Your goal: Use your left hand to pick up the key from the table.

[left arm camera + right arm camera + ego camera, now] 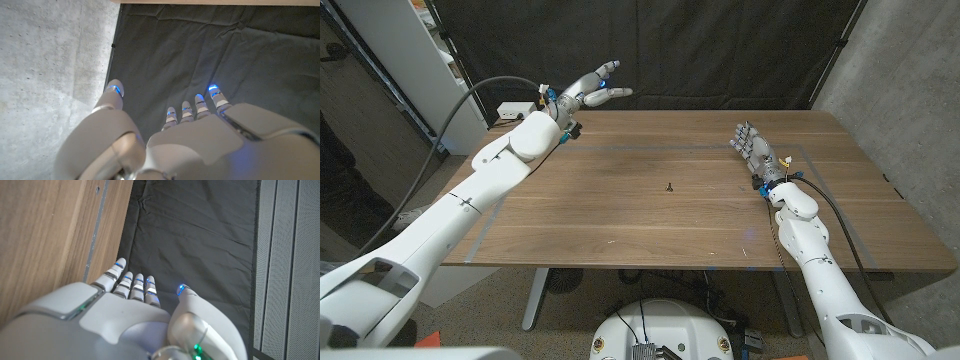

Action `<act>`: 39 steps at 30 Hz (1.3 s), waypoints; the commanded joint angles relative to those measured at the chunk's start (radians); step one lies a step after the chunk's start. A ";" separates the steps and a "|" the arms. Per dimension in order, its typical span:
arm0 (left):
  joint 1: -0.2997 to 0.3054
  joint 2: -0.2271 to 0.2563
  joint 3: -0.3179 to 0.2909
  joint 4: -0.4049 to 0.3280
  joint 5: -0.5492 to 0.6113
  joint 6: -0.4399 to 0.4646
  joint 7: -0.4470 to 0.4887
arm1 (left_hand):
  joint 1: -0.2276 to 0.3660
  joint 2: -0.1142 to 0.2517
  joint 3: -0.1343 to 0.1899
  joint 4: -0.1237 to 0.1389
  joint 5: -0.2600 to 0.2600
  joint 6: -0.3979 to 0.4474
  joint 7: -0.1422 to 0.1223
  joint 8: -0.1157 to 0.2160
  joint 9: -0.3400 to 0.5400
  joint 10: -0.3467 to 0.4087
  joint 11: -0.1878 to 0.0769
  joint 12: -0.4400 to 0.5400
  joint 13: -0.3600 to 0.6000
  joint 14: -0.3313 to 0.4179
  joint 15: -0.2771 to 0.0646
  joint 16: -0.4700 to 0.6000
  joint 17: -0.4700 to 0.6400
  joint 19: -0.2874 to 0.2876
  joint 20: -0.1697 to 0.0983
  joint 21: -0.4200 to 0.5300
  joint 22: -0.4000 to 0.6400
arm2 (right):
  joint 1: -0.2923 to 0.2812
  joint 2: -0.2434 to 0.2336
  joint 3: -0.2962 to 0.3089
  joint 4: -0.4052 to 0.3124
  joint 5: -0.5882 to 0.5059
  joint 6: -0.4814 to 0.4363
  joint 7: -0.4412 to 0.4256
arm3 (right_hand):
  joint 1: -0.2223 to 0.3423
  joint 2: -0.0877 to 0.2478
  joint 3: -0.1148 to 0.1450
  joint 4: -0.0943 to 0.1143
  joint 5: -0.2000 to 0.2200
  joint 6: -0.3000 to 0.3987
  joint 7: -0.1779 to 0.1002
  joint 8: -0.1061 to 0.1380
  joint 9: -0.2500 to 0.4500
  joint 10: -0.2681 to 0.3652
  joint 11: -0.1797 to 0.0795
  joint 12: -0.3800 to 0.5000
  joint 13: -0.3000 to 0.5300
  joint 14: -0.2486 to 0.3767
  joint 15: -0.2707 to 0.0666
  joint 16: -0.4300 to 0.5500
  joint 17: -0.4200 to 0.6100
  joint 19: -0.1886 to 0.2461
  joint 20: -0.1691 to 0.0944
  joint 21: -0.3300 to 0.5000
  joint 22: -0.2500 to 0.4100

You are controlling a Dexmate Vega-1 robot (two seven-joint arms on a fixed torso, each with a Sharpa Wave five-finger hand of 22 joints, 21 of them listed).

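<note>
Head view: the left hand is raised above the far left corner of the wooden table, at the end of a long white arm that enters from the lower left corner of the picture. Its fingers are spread apart and extended toward the black curtain behind the table; nothing lies between them. In the left wrist view the same hand is seen from behind, thumb set apart from the other fingers, all pointing at the dark curtain, with blue lights at the tips.

The right hand stands near the table's far right part, well in from the table's right edge, fingers extended and close together, holding nothing. It does not touch the tabletop. The right wrist view shows this hand with its fingers side by side and the thumb a little apart, next to the wooden table edge.

One key, small and dark, lies on the table near its centre, between the two hands and well apart from both. It is nearer the right hand than the left hand.

Count: two hands, one key, one table.
</note>
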 commanded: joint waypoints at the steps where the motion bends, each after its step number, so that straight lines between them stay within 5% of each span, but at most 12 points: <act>1: -0.058 0.012 0.030 -0.033 0.059 0.024 -0.073 | 0.012 -0.014 -0.011 0.004 0.013 0.001 -0.031 0.000 0.002 -0.009 -0.001 -0.003 0.008 -0.012 0.001 0.011 0.013 -0.103 0.009 -0.002 0.005 | 0.005 0.000 0.004 0.014 0.007 0.013 0.006 | -0.001 -0.003 0.010 0.002 -0.004 0.007 0.000 0.010 0.004 0.008 0.000 0.009 0.005 0.005 -0.001 0.006 0.005 0.008 0.001 0.009 0.005; 5: -0.078 0.009 0.043 -0.037 0.085 0.031 -0.087 | 0.018 -0.015 -0.014 0.007 0.016 0.011 -0.037 0.004 0.003 -0.007 -0.001 0.000 0.011 -0.014 0.003 0.015 0.019 -0.103 0.009 -0.003 0.006 | 0.005 0.000 0.005 0.020 0.010 0.016 0.009 | -0.002 -0.003 0.010 0.002 -0.004 0.007 0.001 0.010 0.004 0.008 0.001 0.009 0.005 0.006 0.000 0.006 0.005 0.008 0.001 0.009 0.005; 12: -0.120 0.002 0.077 -0.042 0.136 0.048 -0.128 | 0.027 -0.021 -0.021 0.009 0.022 0.011 -0.010 0.003 0.003 -0.005 -0.002 0.004 0.017 -0.017 0.003 0.023 0.029 -0.103 0.009 -0.004 0.007 | 0.005 0.000 0.011 0.027 0.016 0.023 0.013 | -0.003 -0.004 0.011 0.002 -0.005 0.008 0.001 0.010 0.004 0.009 0.001 0.009 0.005 0.006 0.000 0.006 0.005 0.008 0.001 0.009 0.005; 16: -0.147 -0.004 0.094 -0.039 0.155 0.049 -0.158 | 0.032 -0.027 -0.027 0.012 0.026 0.002 -0.029 -0.002 0.003 -0.018 -0.002 0.001 0.022 -0.028 0.004 0.025 0.038 -0.111 0.009 -0.008 0.008 | 0.007 -0.001 0.014 0.032 0.018 0.026 0.016 | -0.003 -0.004 0.012 0.001 -0.005 0.008 0.001 0.010 0.004 0.009 0.000 0.009 0.005 0.006 0.000 0.006 0.005 0.008 0.001 0.009 0.005; 25: -0.199 -0.015 0.130 -0.043 0.200 0.042 -0.222 | 0.037 -0.054 -0.053 0.018 0.046 -0.039 0.013 -0.015 0.004 -0.061 0.012 -0.008 0.038 -0.075 0.018 0.023 0.063 -0.138 0.009 -0.021 0.010 | 0.017 -0.002 0.020 0.052 0.022 0.035 0.022 | -0.005 -0.005 0.013 0.001 -0.006 0.009 0.002 0.010 0.004 0.010 0.001 0.009 0.005 0.006 0.001 0.006 0.005 0.008 0.001 0.009 0.005; 39: -0.270 -0.036 0.174 -0.049 0.243 0.033 -0.336 | 0.043 -0.063 -0.073 0.024 0.067 -0.054 0.015 -0.015 0.006 -0.078 0.024 -0.007 0.050 -0.099 0.029 0.027 0.082 -0.154 0.010 -0.029 0.012 | 0.031 -0.001 0.028 0.079 0.027 0.047 0.033 | -0.007 -0.005 0.014 0.001 -0.007 0.009 0.002 0.009 0.004 0.011 0.001 0.009 0.005 0.007 0.000 0.006 0.005 0.009 0.000 0.009 0.005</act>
